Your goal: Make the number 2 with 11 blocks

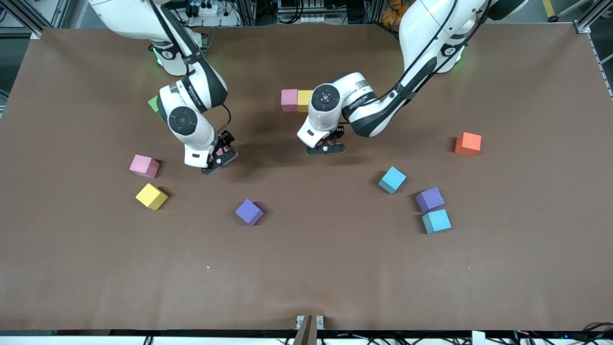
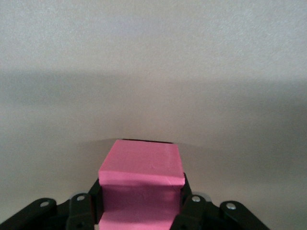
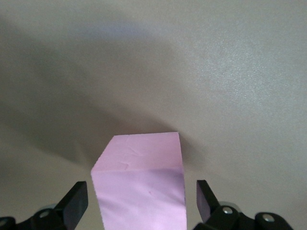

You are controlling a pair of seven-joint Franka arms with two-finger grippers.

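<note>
Left end effector (image 1: 325,147) pinching a bright pink cube (image 2: 141,184), fingers (image 2: 192,206) tight against its sides, low over the middle of the surface (image 1: 306,268). Right end effector (image 1: 219,158) spread wide around a pale pink cube (image 3: 140,184), fingers (image 3: 74,201) standing clear of its sides, cube resting on the surface toward the right arm's end.

Just left of the left end effector's wrist in the front view, a pink cube (image 1: 289,99) and a yellow cube (image 1: 304,100) touching side by side, farther from the front camera than all other loose cubes. Partly hidden by the right arm, a green cube (image 1: 153,104).

Toward the right arm's end: another pink cube (image 1: 144,166), and a yellow one (image 1: 151,196) near it, nearer the camera. Near the middle, a purple cube (image 1: 249,212).

Toward the left arm's end: an orange-red cube (image 1: 468,144) standing well apart; a light blue cube (image 1: 392,179); a second purple cube (image 1: 430,199) touching a second light blue cube (image 1: 436,221) just nearer the camera.
</note>
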